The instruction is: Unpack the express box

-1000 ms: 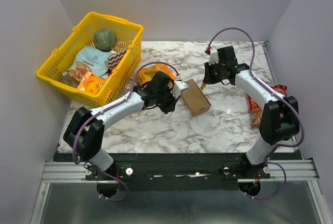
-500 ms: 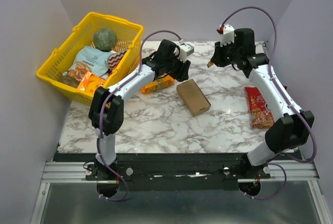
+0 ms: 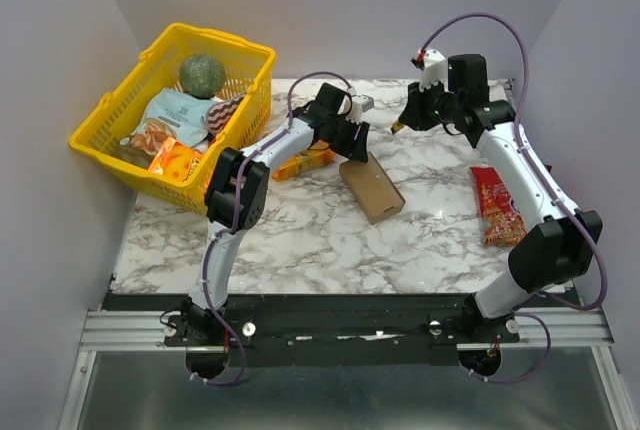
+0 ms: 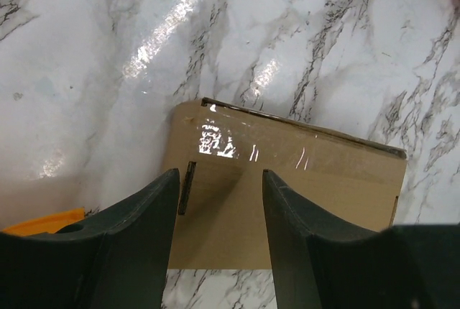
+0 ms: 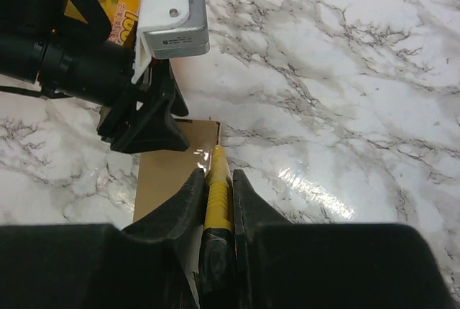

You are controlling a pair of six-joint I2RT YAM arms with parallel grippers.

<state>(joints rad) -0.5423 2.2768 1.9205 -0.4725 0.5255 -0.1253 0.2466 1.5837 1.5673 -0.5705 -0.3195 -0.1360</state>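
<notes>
**Left pincer** [image 4: 219, 177]: jaws wide, nothing between them, poised over one short end of the box [image 4: 287, 205] at the lower middle of the wrist view. Whether it touches the box or sits just clear of it cannot be told.

**Right pincer** [image 5: 214, 180]: narrow, clamped on a thin yellow tool [image 5: 217, 205] whose tip points toward a corner of the box. In the top view it sits upper right of centre, apart from the box.

**Box:** flat on the bench [image 3: 300, 240] at the centre of the top view, lid closed. Judged light, with thin card walls, stiff along the edges and yielding across the broad face. Likely to skid on the glossy marble. Best held across the short sides, or pinned from above while the flap is worked.

**Nearby:** packet [image 3: 305, 160] just left of the box; bag [image 3: 497, 205] at right; basket [image 3: 220, 38] upper left.

**Unclear:** contents unseen. A shiny streak on the lid may be tape. The tool's blade, if it has one, cannot be made out. The fingers hide the box's near end in the left wrist view.
</notes>
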